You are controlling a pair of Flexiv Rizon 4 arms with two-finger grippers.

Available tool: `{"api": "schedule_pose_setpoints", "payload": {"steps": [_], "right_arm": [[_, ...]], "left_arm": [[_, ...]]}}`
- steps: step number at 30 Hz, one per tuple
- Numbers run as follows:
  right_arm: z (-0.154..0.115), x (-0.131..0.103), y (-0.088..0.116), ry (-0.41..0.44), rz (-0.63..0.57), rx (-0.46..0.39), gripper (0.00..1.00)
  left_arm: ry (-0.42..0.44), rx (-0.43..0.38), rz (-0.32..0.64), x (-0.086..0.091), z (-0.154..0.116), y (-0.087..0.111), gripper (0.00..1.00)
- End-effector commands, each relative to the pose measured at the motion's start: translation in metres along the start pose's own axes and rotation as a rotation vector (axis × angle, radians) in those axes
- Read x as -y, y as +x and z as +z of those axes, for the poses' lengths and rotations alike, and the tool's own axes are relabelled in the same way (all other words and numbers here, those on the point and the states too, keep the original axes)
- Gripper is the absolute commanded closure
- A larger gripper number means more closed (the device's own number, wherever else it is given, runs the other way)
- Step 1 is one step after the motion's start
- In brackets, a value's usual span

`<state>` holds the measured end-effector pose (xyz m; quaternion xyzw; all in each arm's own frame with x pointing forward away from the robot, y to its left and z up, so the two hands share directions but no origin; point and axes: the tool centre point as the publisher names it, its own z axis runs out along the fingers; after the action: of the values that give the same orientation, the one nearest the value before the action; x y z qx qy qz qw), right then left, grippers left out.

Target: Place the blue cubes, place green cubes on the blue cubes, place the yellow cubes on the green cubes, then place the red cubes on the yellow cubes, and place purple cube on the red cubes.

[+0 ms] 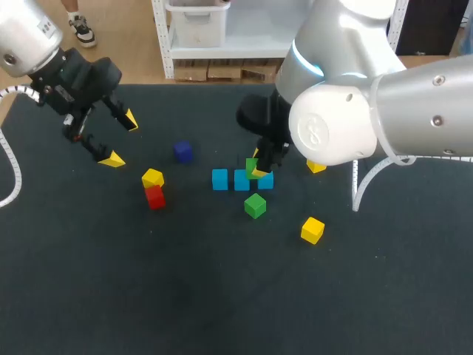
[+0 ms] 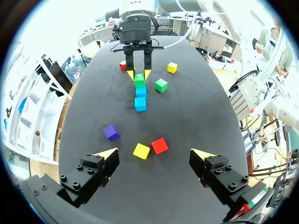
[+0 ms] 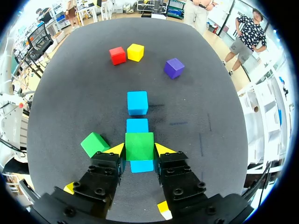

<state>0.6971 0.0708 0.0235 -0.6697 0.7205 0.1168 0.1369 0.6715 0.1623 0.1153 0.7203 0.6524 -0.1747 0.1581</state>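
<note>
- Right gripper [image 3: 140,150] clenched on a green cube [image 3: 139,145], one yellow tip pressed to each side.
- Green cube over the seam between the nearest blue cube [image 3: 141,166] and the middle blue cube [image 3: 137,125], those two just beside each other. Resting on them or hanging just above: impossible to tell.
- Ahead of the fingers, in line with that pair, the farthest blue cube [image 3: 137,102], a small gap away from the middle one.
- Just beside one finger of the right gripper, a second green cube [image 3: 94,143] lying on the dark table [image 3: 210,116], turned askew to the blue row.
- Past that one, away from the row, a lone yellow cube [image 1: 312,229].
- On the row's other side, a half-hidden yellow cube [image 1: 316,166] tucked behind the right arm [image 1: 414,111]; close by it in the left wrist view, a second red cube [image 2: 123,65].
- Well beyond the row, a red cube [image 3: 117,55] and a yellow cube [image 3: 135,52] touching side by side, with the purple cube [image 3: 174,67] near them but apart.
- Left gripper [image 1: 122,139] released, fingers spread wide with nothing between them, well apart from the blue row. Red and yellow pair just ahead of its tips, purple cube off to one side.
</note>
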Motion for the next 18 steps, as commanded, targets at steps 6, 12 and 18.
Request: {"api": "schedule_pose_setpoints", "payload": {"steps": [6,12,18], "right_arm": [[0.0015,0.0025,-0.0009,-0.01,-0.001,-0.001,1.0],[0.0021,0.0034,0.0,-0.012,0.002,-0.003,0.95],[0.0024,0.0036,0.0001,-0.015,0.002,-0.003,0.85]], "left_arm": [[0.002,0.002,0.003,-0.0012,0.0004,0.0011,0.0],[0.002,0.002,0.003,-0.0012,0.0004,0.0011,0.0],[0.002,0.002,0.003,-0.0012,0.0004,0.0011,0.0]]}}
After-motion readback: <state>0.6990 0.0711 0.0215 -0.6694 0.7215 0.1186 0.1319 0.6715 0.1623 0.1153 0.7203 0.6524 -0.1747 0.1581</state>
